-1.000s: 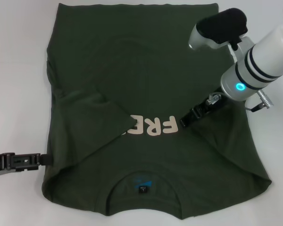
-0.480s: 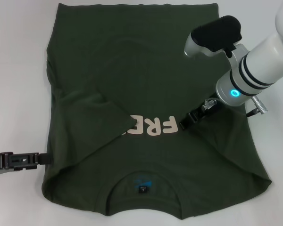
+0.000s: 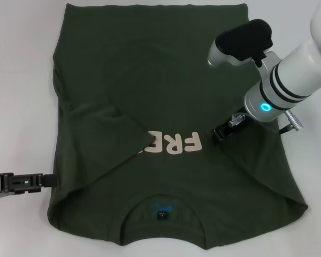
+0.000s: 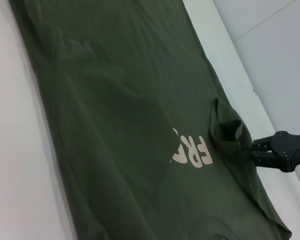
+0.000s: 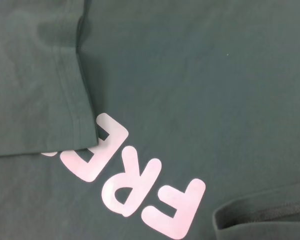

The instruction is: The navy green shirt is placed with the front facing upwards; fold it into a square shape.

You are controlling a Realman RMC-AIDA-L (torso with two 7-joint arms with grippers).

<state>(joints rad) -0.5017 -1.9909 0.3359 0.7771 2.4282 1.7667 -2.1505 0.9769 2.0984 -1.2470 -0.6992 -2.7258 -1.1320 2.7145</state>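
Flat on white table (image 3: 21, 80), navy green shirt (image 3: 150, 80), right hand (image 3: 222, 133) gripping its sleeve, left hand (image 3: 45, 181) unclear

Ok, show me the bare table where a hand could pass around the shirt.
Bare table runs along the shirt on the left, beyond the left end effector at its edge. Crowded on the right: the right end effector and arm sit over the cloth.
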